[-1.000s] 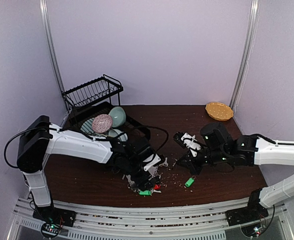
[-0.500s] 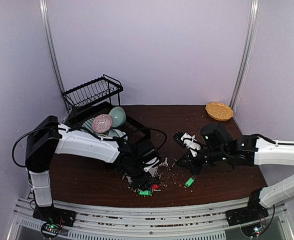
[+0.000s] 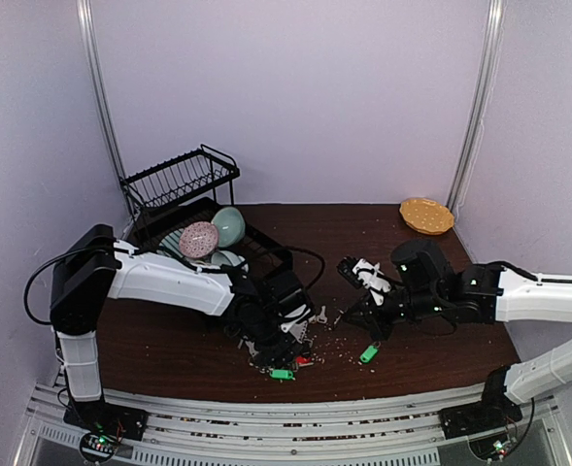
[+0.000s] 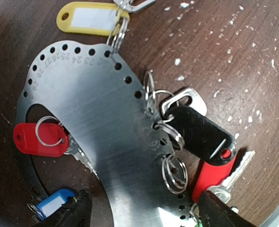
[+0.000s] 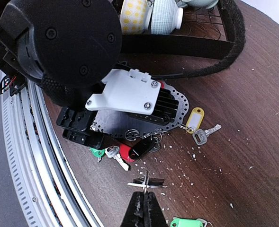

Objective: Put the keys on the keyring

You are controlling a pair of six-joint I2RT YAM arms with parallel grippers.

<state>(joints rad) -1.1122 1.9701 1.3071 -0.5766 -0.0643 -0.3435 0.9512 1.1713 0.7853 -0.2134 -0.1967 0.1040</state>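
Pale lilac walls close round a dark brown worktop (image 3: 441, 345) speckled with white crumbs. A black dish rack (image 3: 181, 180) stands at the upper left of the overhead view and a yellow-orange plate (image 3: 426, 216) at the upper right. Low and centre in that view, under the left gripper (image 4: 144, 215), lies the keyring (image 4: 96, 118) — flat on the wood, a brushed metal plate with numbered holes along its rim.

Several keys (image 4: 184, 99) already hang from those holes by small split rings. A yellow-tagged key (image 4: 89, 18) is at the top of the wrist frame, and a black-tagged key (image 4: 201, 135) and a red-tagged key (image 4: 210, 177) are at the right. Another red tag (image 4: 35, 139) sits in the ring's central hole and a blue tag by its rim at lower left; whether they are attached I cannot tell. The left fingers (image 4: 73, 213) stand wide apart, straddling the plate's lower end without clearly touching it — likely poised to pin it steady for threading.

The right gripper (image 5: 144, 198) hovers to the right of the keyring with its fingers pressed shut. A thin wire loop (image 5: 145, 183) sits at their tips, but whether it is truly pinched is hard to make out. A loose green-tagged key (image 5: 186, 222) lies just beneath, cut off by the frame's bottom edge, and is probably next to go on. In the right wrist view the left gripper's body hides much of the keyring.
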